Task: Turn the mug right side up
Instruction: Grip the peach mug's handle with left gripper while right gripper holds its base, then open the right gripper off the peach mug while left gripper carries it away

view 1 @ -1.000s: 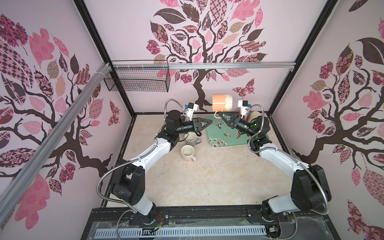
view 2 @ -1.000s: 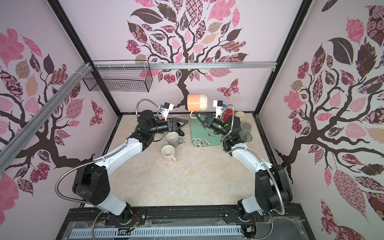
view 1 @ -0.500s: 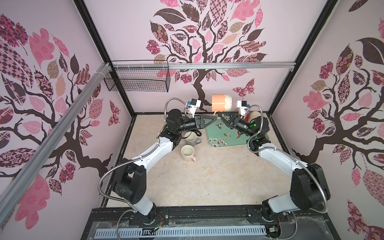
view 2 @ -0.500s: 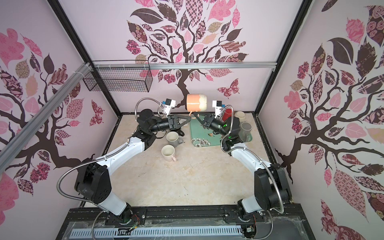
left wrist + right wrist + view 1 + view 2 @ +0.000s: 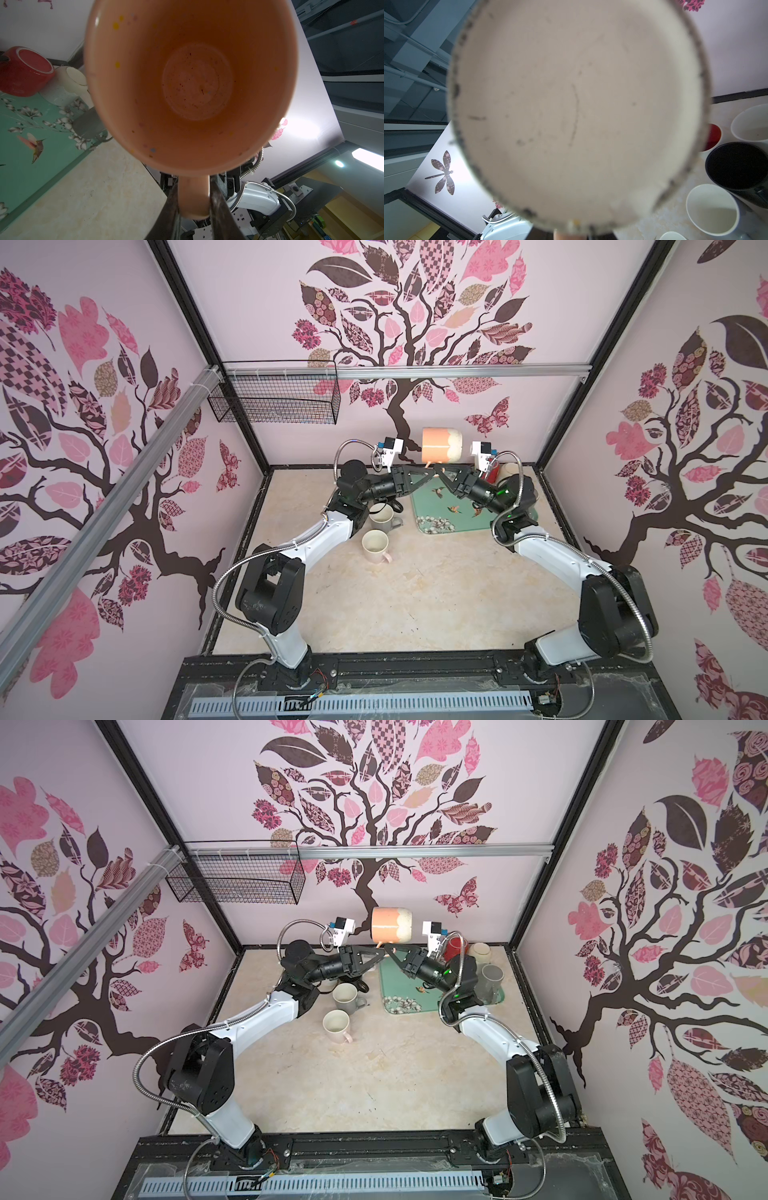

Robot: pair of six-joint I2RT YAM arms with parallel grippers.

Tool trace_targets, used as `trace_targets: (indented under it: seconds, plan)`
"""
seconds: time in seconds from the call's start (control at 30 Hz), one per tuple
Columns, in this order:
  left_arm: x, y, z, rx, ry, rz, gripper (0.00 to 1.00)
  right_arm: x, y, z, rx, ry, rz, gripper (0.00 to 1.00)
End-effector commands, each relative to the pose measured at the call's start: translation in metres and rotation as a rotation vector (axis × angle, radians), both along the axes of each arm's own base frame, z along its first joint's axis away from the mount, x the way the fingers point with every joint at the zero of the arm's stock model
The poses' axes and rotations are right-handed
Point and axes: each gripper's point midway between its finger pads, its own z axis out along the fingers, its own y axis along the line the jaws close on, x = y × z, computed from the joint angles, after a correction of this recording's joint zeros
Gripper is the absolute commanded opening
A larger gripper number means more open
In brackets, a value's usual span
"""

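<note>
In both top views, the mug (image 5: 441, 444) is hanging on its side in the air above the far end of the green hummingbird tray (image 5: 428, 506). Its mouth is facing the left arm and its handle is pointing down at the tray. Under it the left gripper (image 5: 428, 472) and right gripper (image 5: 444, 472) are meeting tip to tip at that handle. Two pale mugs (image 5: 345, 997) (image 5: 336, 1025) are standing mouth-up on the tabletop just left of the tray. In the left wrist view, the camera is looking straight into the mug's speckled orange inside, and the dark fingers (image 5: 218, 209) are sitting narrow, closing in on either side of the handle. A red mug (image 5: 25, 72), a cream one and a grey one are crowding the tray's far corner. In the right wrist view, the mug's scuffed cream base is filling the picture, and the fingers are nearly closed, pinching a sliver of peach handle at the frame's edge. A black mug (image 5: 737, 166) is sitting off the tray.
</note>
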Motion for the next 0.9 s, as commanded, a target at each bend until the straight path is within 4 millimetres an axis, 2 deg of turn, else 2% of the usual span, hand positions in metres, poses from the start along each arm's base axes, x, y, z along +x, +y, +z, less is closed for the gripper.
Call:
trace_targets:
  seconds: [0.0,0.1,0.27,0.37,0.5,0.57,0.7,0.87]
  plan:
    - [0.0,0.004,0.04,-0.092,-0.086,0.024,0.28,-0.02,0.007,0.029,0.041,-0.14,0.052,0.0]
    - [0.004,0.005,0.043,-0.11,-0.085,0.039,0.31,-0.022,0.007,0.029,0.042,-0.139,0.055,0.0]
    - [0.006,0.003,0.044,-0.112,-0.079,0.037,0.28,-0.023,0.006,0.031,0.043,-0.146,0.049,0.0]
    - [0.007,-0.003,0.038,-0.095,-0.061,0.025,0.27,-0.022,0.007,0.028,0.029,-0.139,0.043,0.0]
    - [0.006,-0.012,0.027,-0.071,-0.036,0.001,0.33,-0.021,0.009,0.025,0.024,-0.134,0.041,0.0]
    - [0.006,-0.013,0.023,-0.069,-0.029,0.002,0.29,-0.02,0.009,0.023,0.02,-0.131,0.032,0.0]
    - [0.008,-0.011,0.02,-0.074,-0.021,0.026,0.13,-0.02,0.007,0.02,-0.007,-0.133,-0.002,0.0]
    - [0.01,-0.011,0.019,-0.072,-0.013,0.028,0.19,-0.018,0.003,0.017,-0.057,-0.142,-0.055,0.0]
